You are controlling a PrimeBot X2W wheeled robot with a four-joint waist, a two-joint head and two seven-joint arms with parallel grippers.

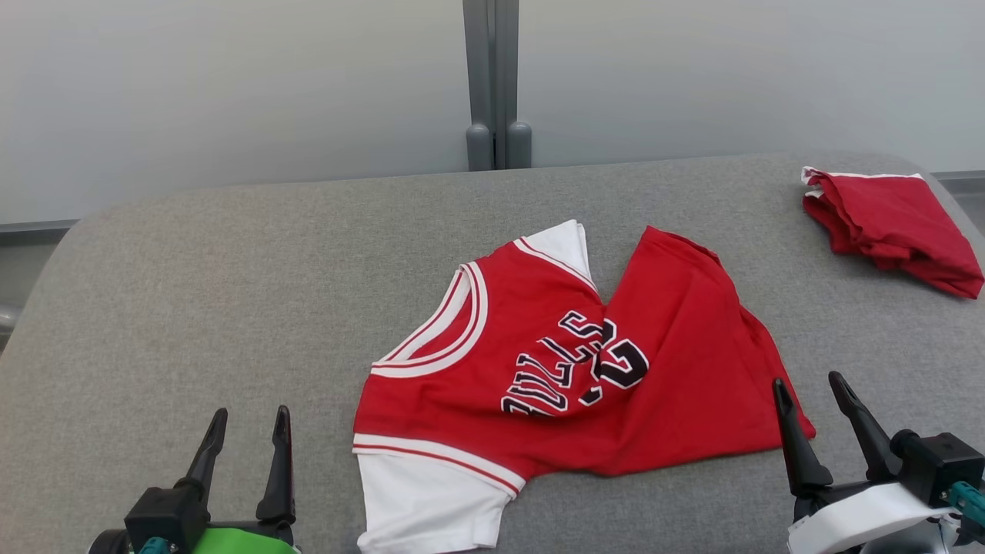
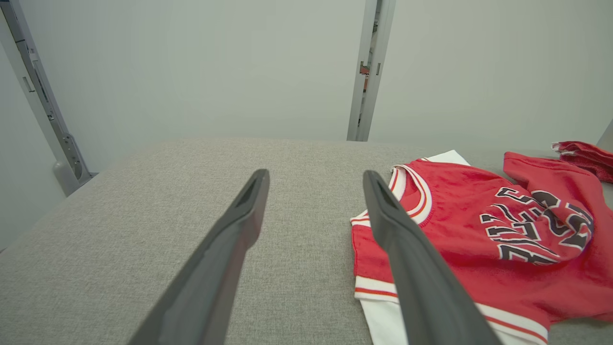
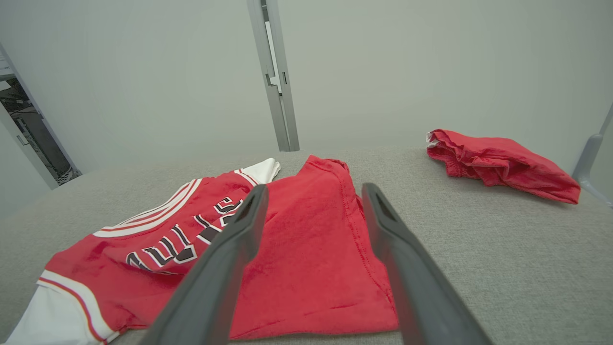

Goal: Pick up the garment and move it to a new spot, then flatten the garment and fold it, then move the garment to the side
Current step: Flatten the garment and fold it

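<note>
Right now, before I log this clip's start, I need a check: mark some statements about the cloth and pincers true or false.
1. The left pincer is open and empty. True.
2. The right pincer grips the jersey. False: it is open, holding nothing.
3. The jersey lies smoothed flat. False: it is rumpled, folded across its lettering.
4. A second red garment lies at the grey table's far right. True.

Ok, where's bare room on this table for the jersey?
Free: the left half of the grey fabric table, from the red and white jersey to the left edge, beyond the left gripper. Crowded: far right corner, folded red cloth; right gripper by the jersey.
</note>
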